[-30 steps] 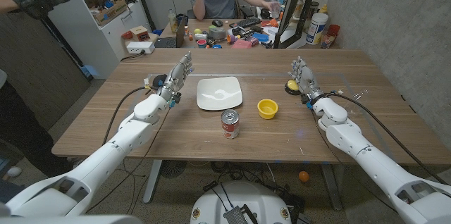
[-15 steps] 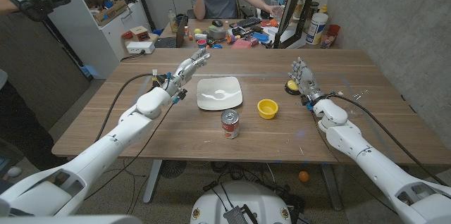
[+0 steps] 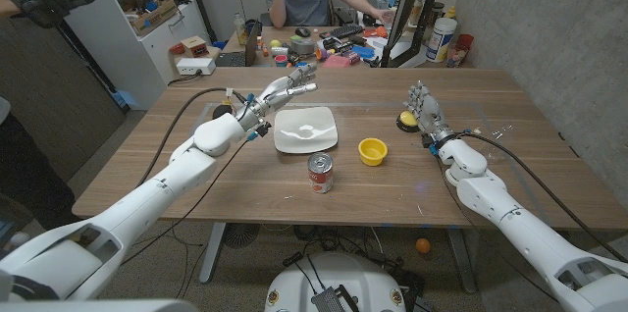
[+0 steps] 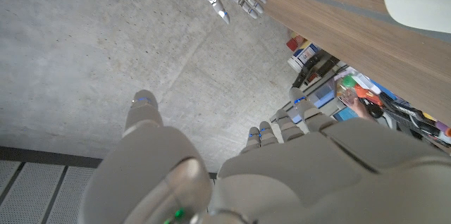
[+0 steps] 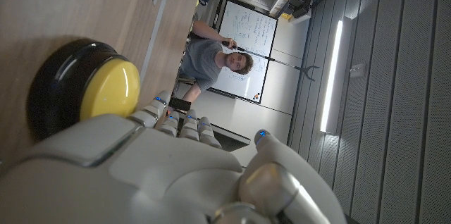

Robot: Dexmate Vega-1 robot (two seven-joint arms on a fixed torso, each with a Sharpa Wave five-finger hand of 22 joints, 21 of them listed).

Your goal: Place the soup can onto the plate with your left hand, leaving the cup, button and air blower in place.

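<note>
My left hand (image 3: 282,90) hovers open and empty at the plate's (image 3: 305,130) ten o'clock, soup can (image 3: 321,173) untouched at six.

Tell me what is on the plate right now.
The plate looks bare, showing only glare. The left hand hovers at its far left corner, holding nothing. The soup can stands on the table.

Head cam: high, looks down over table (image 3: 196,170). L wrist cam: close behind left hand (image 4: 282,175), inverted, facing far wall. R wrist cam: close behind right hand (image 5: 141,168); button (image 5: 88,90) just left of fingers, shared w/ head view.
</note>
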